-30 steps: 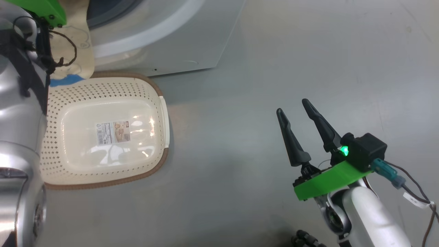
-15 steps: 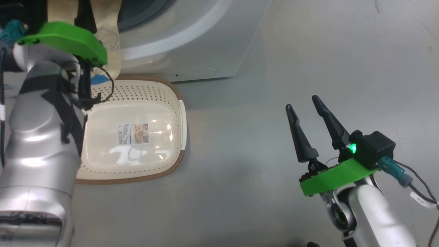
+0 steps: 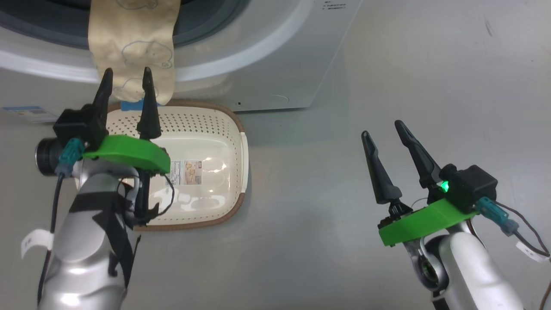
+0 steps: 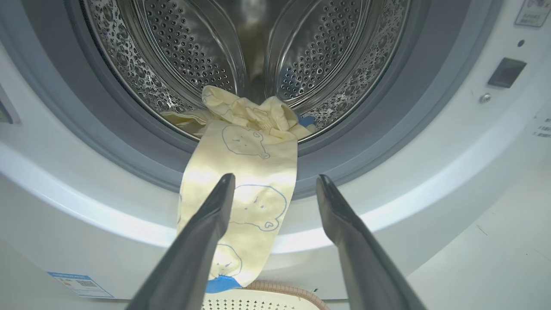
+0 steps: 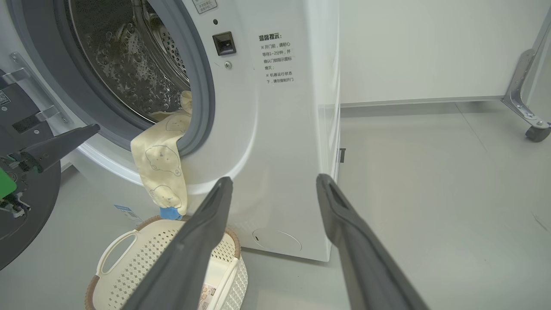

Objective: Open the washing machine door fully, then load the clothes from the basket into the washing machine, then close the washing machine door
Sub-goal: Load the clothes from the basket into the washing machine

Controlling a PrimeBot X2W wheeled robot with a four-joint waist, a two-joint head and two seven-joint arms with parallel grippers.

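Observation:
The white washing machine [image 3: 275, 56] stands with its drum [image 4: 206, 56] exposed. The clothes [image 4: 245, 185], pale yellow with blue prints, lie partly in the drum, and a strip hangs over the front lip [image 3: 133, 47] down to the basket [image 3: 234, 129]. The cream basket sits on the floor against the machine, its labelled base bare. My left gripper [image 3: 127, 71] is open just in front of the hanging strip, holding nothing [image 4: 275, 177]. The right gripper [image 3: 382, 129] is open over bare floor to the right. The washing machine door [image 5: 38, 202] stands swung out at the left.
A blue sticker [image 3: 28, 114] marks the machine's lower front corner. Grey floor [image 3: 409, 64] stretches right of the machine. A metal frame leg on a caster [image 5: 527, 112] stands at the far right by the pale wall.
The head camera has shifted, moving the basket rightward in view. My left arm has drawn back and down from the machine's opening. The cloth strip still hangs; the right arm is still.

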